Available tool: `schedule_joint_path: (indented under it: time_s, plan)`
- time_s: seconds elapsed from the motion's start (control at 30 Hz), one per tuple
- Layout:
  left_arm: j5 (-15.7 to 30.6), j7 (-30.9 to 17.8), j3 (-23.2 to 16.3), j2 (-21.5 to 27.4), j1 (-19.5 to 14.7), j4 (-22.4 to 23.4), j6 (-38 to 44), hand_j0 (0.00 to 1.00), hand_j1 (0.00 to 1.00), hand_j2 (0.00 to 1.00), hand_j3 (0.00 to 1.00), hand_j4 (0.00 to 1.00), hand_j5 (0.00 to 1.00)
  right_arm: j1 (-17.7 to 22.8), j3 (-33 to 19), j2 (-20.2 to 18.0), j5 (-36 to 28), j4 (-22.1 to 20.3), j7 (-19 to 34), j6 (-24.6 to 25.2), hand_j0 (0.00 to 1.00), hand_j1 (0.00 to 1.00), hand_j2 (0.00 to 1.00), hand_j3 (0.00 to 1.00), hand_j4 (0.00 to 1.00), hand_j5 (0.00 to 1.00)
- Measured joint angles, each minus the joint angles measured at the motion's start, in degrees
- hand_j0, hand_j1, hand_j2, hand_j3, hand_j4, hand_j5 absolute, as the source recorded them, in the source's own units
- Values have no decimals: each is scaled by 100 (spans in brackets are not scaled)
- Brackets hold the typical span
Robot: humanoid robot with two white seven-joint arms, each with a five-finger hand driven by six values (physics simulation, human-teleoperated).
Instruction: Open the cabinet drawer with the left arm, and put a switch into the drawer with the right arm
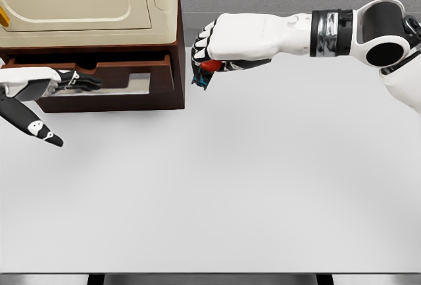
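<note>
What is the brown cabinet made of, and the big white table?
The cabinet looks like dark reddish-brown wood with a smooth, slightly glossy finish; its open drawer matches. The cream box on top looks like molded plastic, going by its rounded edges. The table is plain matte white, perhaps laminate or painted board; the render leaves it unclear.

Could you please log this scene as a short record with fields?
drawer: pulled out of the cabinet, open
left hand: at the drawer front, fingers outside the drawer; no clear grip visible
right hand: above the table, just right of the cabinet, shut on the switch
switch: red and blue item in the right hand, not yet in the drawer
table: white surface
on cabinet: cream appliance
task state: drawer open, switch placement pending
</note>
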Motion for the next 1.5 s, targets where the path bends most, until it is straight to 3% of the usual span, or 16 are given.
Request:
schedule_joint_path:
  time_s: [0.87,1.27,1.5]
  plan:
    - [918,11,288,16,-29,-8,1344,100,100,100,100,100,100,-167,13,133,-134,6,0,107,49,49,49,49,49,49]
    - [884,-30,329,26,-46,16,1620,100,100,100,100,100,100,-281,98,167,-151,-64,0,126,49,49,49,49,49,49]
    - [817,-37,345,21,-45,14,1666,100,100,100,100,100,100,-483,182,378,-168,-43,1,268,49,49,49,49,49,49]
